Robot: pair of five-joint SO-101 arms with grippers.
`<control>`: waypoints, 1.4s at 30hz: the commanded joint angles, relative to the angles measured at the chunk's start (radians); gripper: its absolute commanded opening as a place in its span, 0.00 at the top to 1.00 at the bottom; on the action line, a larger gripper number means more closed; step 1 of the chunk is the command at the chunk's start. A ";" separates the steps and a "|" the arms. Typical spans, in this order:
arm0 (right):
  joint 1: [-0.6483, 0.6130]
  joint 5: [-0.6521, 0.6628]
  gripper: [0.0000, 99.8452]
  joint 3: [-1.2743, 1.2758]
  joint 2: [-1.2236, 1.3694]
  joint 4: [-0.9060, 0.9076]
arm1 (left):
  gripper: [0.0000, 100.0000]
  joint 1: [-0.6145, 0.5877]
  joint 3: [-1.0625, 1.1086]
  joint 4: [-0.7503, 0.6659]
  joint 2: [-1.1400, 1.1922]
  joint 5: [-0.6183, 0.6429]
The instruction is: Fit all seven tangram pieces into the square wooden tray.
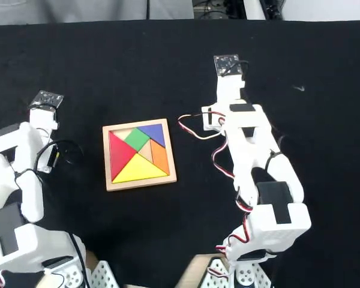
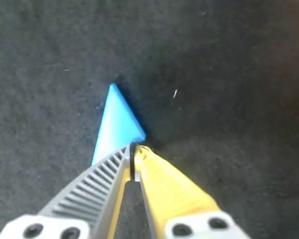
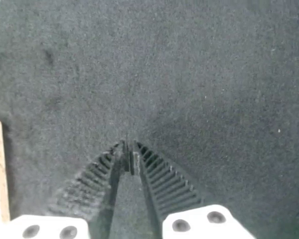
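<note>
Noted left gripper [image 2: 133,148] shut just short of a light-blue triangle [image 2: 117,122] over black cloth [image 2: 229,74], right gripper [image 3: 128,150] pinched together on nothing, wooden tray [image 1: 139,183] of coloured pieces [image 1: 138,171] between the arms.

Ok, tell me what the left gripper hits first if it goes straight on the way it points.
The blue triangle: it lies right ahead of the left gripper, at its tips, possibly touching them. Depth is unclear.
</note>
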 commanded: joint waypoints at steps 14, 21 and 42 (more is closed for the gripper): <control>0.006 0.009 0.99 -0.048 -0.001 0.000 | 0.72 -0.001 -0.068 -0.097 0.011 -0.138; 0.006 0.009 0.99 -0.048 -0.001 -0.005 | 0.72 0.004 -0.073 -0.114 0.086 -0.138; 0.006 0.009 0.99 -0.048 -0.001 -0.005 | 0.72 -0.015 -0.127 -0.110 0.163 -0.121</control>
